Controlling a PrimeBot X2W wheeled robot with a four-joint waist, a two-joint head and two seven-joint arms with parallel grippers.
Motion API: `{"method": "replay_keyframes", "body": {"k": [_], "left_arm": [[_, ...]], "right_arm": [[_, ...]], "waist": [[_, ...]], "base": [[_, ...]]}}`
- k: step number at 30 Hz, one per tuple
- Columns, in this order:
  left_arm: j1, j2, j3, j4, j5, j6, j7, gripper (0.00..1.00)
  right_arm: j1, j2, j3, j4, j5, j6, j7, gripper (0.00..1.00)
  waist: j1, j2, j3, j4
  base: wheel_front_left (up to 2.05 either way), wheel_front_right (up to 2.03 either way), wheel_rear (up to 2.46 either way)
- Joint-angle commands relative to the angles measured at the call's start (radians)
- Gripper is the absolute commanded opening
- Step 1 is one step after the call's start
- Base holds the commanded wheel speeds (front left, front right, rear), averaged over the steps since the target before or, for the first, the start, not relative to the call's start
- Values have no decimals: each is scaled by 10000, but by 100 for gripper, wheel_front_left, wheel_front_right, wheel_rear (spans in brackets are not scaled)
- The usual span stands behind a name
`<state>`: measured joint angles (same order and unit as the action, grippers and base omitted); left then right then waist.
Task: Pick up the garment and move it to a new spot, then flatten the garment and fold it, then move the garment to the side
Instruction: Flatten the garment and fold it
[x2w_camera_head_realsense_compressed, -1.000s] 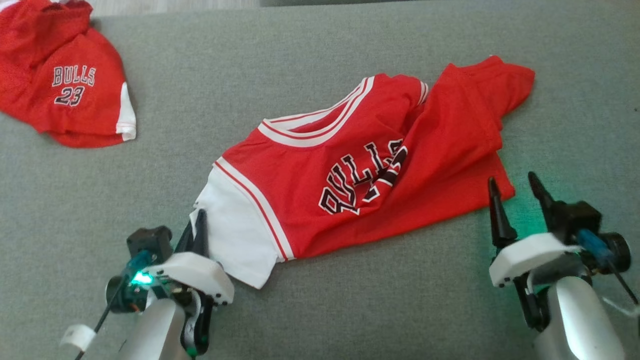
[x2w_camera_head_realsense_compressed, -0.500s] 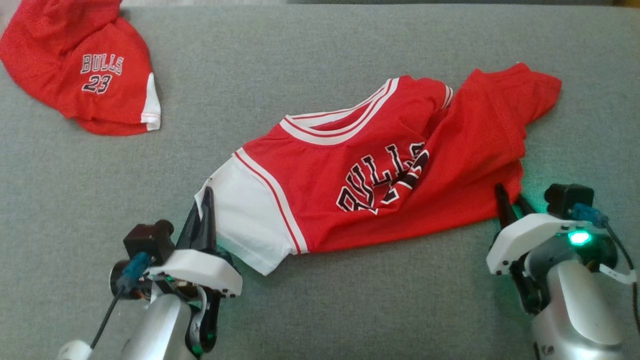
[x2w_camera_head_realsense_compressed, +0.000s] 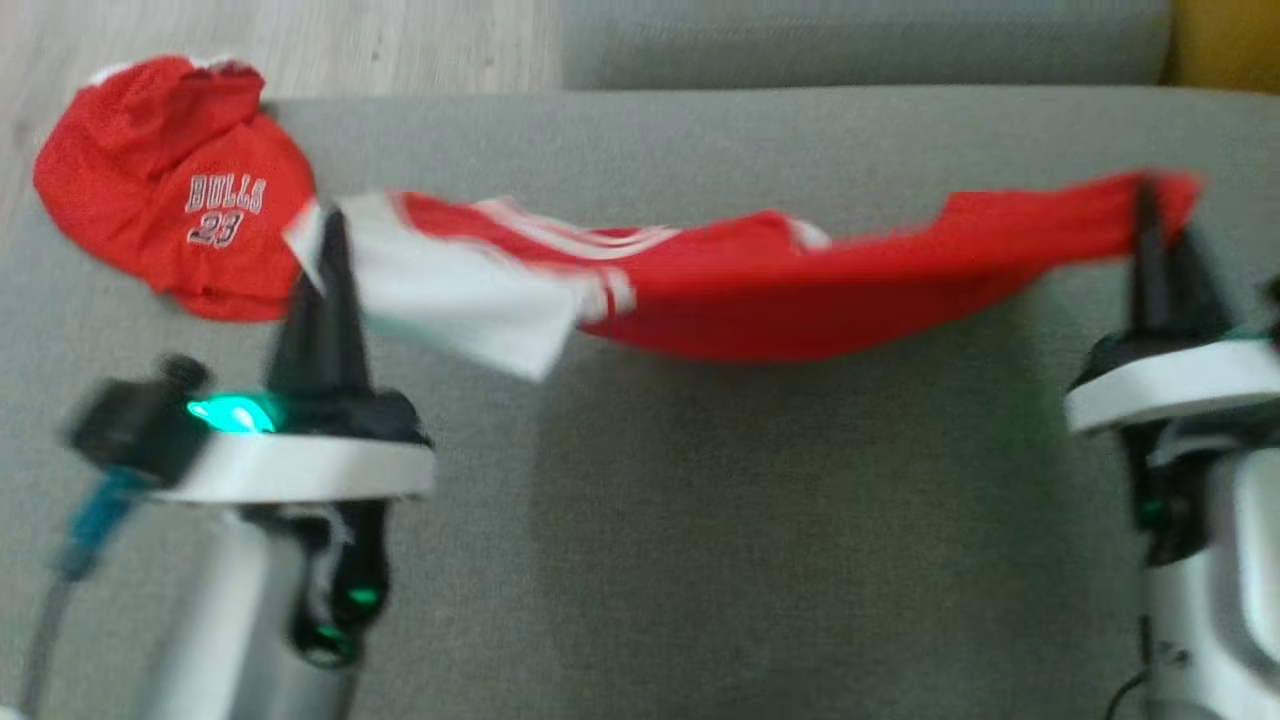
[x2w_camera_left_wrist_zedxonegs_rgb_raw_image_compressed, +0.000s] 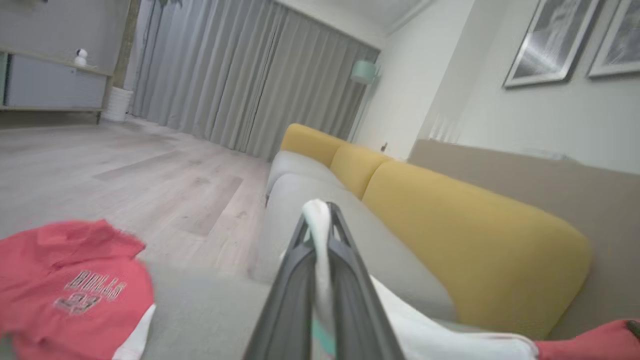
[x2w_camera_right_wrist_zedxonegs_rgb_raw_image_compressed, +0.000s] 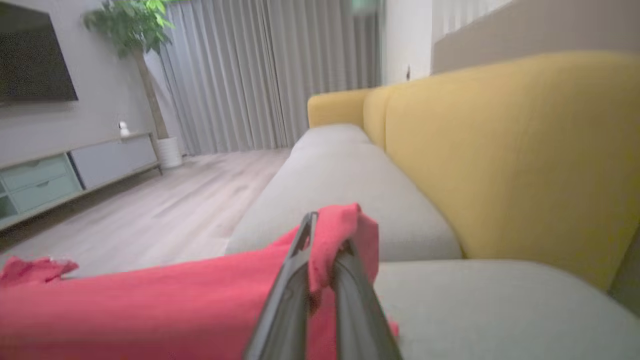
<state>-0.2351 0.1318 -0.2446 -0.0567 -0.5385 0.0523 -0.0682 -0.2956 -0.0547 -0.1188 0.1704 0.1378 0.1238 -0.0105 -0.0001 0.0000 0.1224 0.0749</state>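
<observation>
Above sofa seat (x2w_camera_head_realsense_compressed: 700, 520), L gripper (x2w_camera_head_realsense_compressed: 325, 245) pinched jersey (x2w_camera_head_realsense_compressed: 800, 310) by white sleeve (x2w_camera_head_realsense_compressed: 450, 300), R gripper (x2w_camera_head_realsense_compressed: 1150, 215) by red corner (x2w_camera_right_wrist_zedxonegs_rgb_raw_image_compressed: 345, 220); carry called for level, taut, equal lift.

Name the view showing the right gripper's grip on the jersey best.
The right wrist view: close up, the right gripper pinches a fold of the jersey. The head view shows that grip blurred; the left wrist view catches a red corner.

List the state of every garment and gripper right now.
jersey: lifted, stretched between both grippers, middle sagging
left gripper: shut on the jersey's white end
right gripper: shut on its red end
other garment: crumpled, lying on the sofa corner
</observation>
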Motion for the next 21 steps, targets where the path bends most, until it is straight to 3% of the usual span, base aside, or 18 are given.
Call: {"method": "replay_keyframes", "body": {"k": [1,8,12,17,21], "left_arm": [[-636,312,585,-966,-200,-8,195,0],[-2070,792,827,-4242,-696,136,1769,0],[-3331,1022,758,-5219,-879,278,2866,0],[-5016,1327,517,-4999,-671,301,3910,0],[-6658,1614,272,-3222,-331,80,4471,0]], "right_arm": [[-354,-172,66,-1008,-121,69,-44,0],[-460,-309,-667,-5069,-523,69,849,0],[-638,-557,-708,-6481,-680,69,1802,0],[-1232,-1016,-294,-6548,-760,69,2801,0],[-2717,-1378,399,-4910,-618,69,3212,0]], "waist": [[1,0,-259,-142],[1,0,-556,-347],[1,0,-461,-470],[1,0,270,-625],[1,0,1461,-799]], "base": [[0,0,0],[0,0,0],[0,0,0],[0,0,0],[0,0,0]]}}
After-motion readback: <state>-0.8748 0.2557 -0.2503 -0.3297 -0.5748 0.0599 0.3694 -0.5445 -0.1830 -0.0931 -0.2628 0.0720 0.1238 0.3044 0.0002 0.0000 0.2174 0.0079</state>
